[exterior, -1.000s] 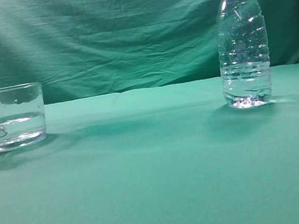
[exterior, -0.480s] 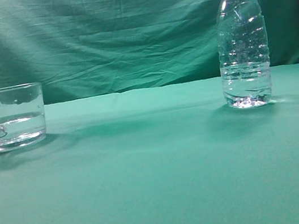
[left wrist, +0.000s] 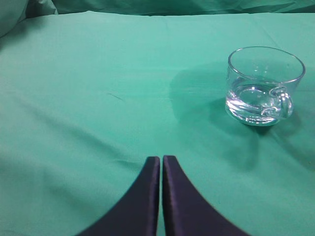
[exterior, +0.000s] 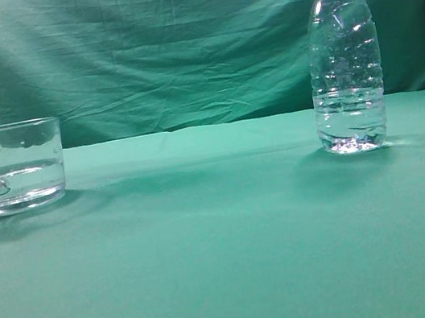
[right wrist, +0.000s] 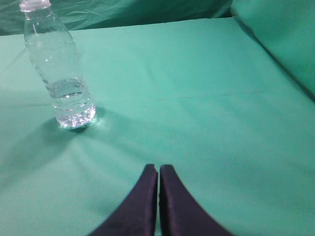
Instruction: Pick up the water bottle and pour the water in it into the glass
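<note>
The water bottle point(exterior: 342, 56) stands upright and uncapped at the right of the green table, with water point(exterior: 351, 119) filling its lower third. It also shows in the right wrist view point(right wrist: 61, 73), far left of my right gripper point(right wrist: 158, 167), which is shut and empty. The glass point(exterior: 14, 166) stands at the left, handle toward the camera, with some water in it. It also shows in the left wrist view point(left wrist: 263, 83), ahead and right of my left gripper point(left wrist: 161, 158), which is shut and empty. Neither gripper shows in the exterior view.
A green cloth point(exterior: 227, 246) covers the table and hangs wrinkled as a backdrop point(exterior: 161, 45). A raised fold of cloth point(right wrist: 280, 34) lies at the right edge in the right wrist view.
</note>
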Controlling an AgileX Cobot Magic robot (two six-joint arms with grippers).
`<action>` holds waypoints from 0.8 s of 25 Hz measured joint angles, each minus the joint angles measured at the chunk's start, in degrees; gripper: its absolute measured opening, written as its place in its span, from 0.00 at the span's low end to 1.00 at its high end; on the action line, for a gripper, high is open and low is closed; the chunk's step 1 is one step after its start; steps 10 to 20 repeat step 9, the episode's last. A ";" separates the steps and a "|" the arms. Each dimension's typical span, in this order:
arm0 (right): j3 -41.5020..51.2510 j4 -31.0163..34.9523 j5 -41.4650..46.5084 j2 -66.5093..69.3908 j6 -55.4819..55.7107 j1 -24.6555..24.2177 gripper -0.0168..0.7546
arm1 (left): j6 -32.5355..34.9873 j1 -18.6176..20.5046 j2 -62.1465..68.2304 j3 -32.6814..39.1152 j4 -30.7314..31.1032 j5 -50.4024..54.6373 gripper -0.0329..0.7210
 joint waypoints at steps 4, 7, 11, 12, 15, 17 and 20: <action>0.00 0.00 0.00 0.00 0.00 0.00 0.02 | 0.00 0.00 0.00 0.00 0.00 0.00 0.04; 0.00 0.00 0.00 0.00 0.00 0.00 0.02 | 0.00 0.00 0.00 0.00 0.00 0.00 0.04; 0.00 0.00 0.00 0.00 0.00 0.00 0.02 | 0.00 0.00 0.00 0.00 0.00 0.00 0.04; 0.00 0.00 0.00 0.00 0.00 0.00 0.02 | 0.00 0.00 0.00 0.00 0.00 0.00 0.04; 0.00 0.00 0.00 0.00 0.00 0.00 0.02 | 0.00 0.00 0.00 0.00 0.00 0.00 0.04; 0.00 0.00 0.00 0.00 0.00 0.00 0.02 | 0.00 0.00 0.00 0.00 0.00 0.00 0.04; 0.00 0.00 0.00 0.00 0.00 0.00 0.02 | 0.00 0.00 0.00 0.00 0.00 0.00 0.04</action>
